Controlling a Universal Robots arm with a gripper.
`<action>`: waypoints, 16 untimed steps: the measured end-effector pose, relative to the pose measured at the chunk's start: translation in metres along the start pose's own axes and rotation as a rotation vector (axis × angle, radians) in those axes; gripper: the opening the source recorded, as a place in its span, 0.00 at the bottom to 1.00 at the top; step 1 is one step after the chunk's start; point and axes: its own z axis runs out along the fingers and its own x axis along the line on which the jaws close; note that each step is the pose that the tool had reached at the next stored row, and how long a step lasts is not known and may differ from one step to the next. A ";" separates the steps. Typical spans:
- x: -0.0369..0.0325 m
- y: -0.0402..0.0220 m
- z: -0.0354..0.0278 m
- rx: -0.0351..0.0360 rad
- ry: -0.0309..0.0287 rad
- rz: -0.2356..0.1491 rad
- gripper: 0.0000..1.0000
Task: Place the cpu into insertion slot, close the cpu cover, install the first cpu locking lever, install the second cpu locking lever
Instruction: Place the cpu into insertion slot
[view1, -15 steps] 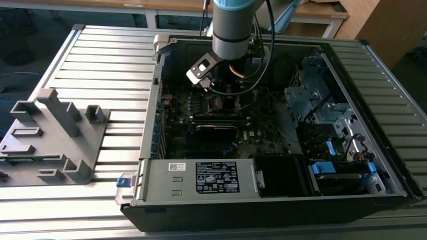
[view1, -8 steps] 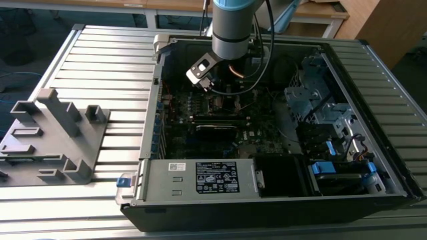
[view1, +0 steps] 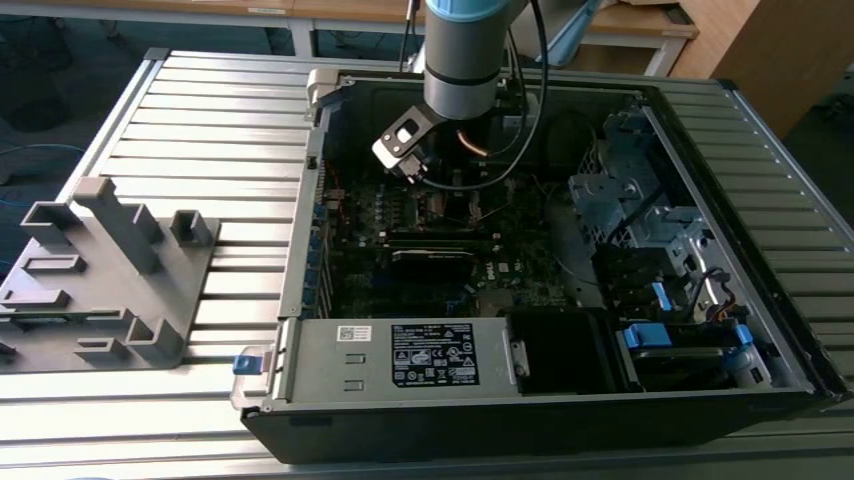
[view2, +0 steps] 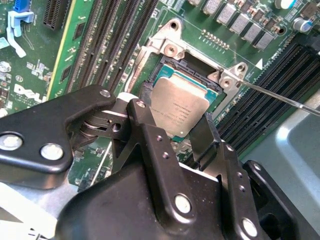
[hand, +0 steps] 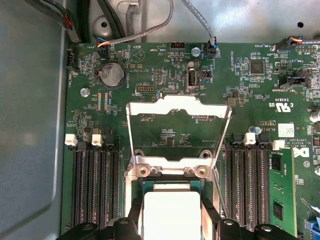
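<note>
Cpu placement in hand.
The dull silver-grey square cpu (view2: 177, 107) is clamped in the black claw (view2: 174, 117) over the silver-rimmed insertion slot (view2: 187, 64), hinged silver cpu cover (hand: 177, 106) raised; level seating judged required.

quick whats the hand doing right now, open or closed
The hand: closed on the cpu, a finger against each side, right at the insertion slot.

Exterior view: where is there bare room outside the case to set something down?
The ribbed table at the exterior view's left, between the grey fixture and the case wall. Crowded inside the case, where the jaws hold the cpu.
</note>
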 end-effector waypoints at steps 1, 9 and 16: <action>0.0000 0.0000 0.0004 -0.0001 0.0002 0.000 0.54; 0.0000 -0.0001 0.0008 0.0000 0.0000 0.000 0.54; 0.0000 -0.0001 0.0011 0.0000 0.0001 0.000 0.54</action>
